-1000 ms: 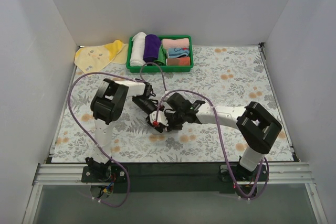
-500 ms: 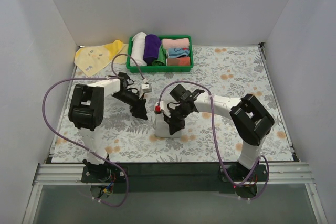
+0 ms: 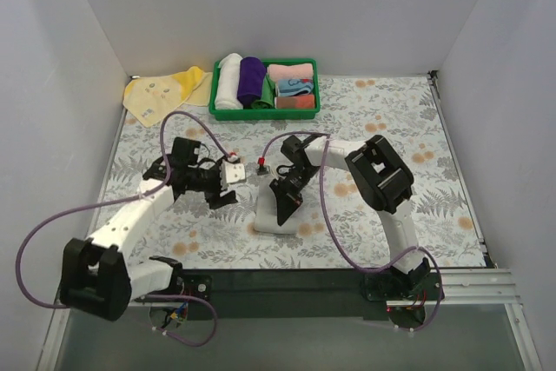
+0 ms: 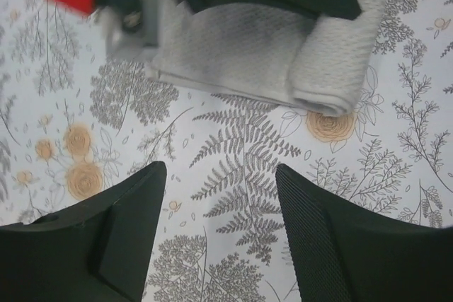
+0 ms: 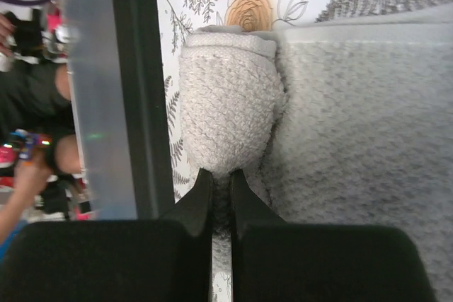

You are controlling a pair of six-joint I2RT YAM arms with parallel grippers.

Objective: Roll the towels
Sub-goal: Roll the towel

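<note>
The light grey towel (image 3: 271, 217) lies on the flowered table near the middle, with its near end wound into a short roll. In the right wrist view my right gripper (image 5: 219, 173) is shut on the end of that roll (image 5: 230, 97), and the flat part (image 5: 361, 125) spreads to the right. In the top view the right gripper (image 3: 285, 201) sits over the towel. My left gripper (image 3: 221, 195) is open and empty, left of the towel; its wrist view shows the left gripper (image 4: 219, 167) above bare cloth, with the towel (image 4: 233, 54) beyond. The pale yellow towel (image 3: 161, 93) lies flat at the far left corner.
A green basket (image 3: 306, 111) at the back holds a white roll (image 3: 228, 80), a purple roll (image 3: 252, 78) and folded pink and blue cloths. White walls close in three sides. The black rail (image 5: 134, 90) of the table's near edge lies close to the roll.
The left arm has swung back to the left and its gripper has drawn away from the grey towel. The right arm has folded in, its gripper now over the towel's near end.
</note>
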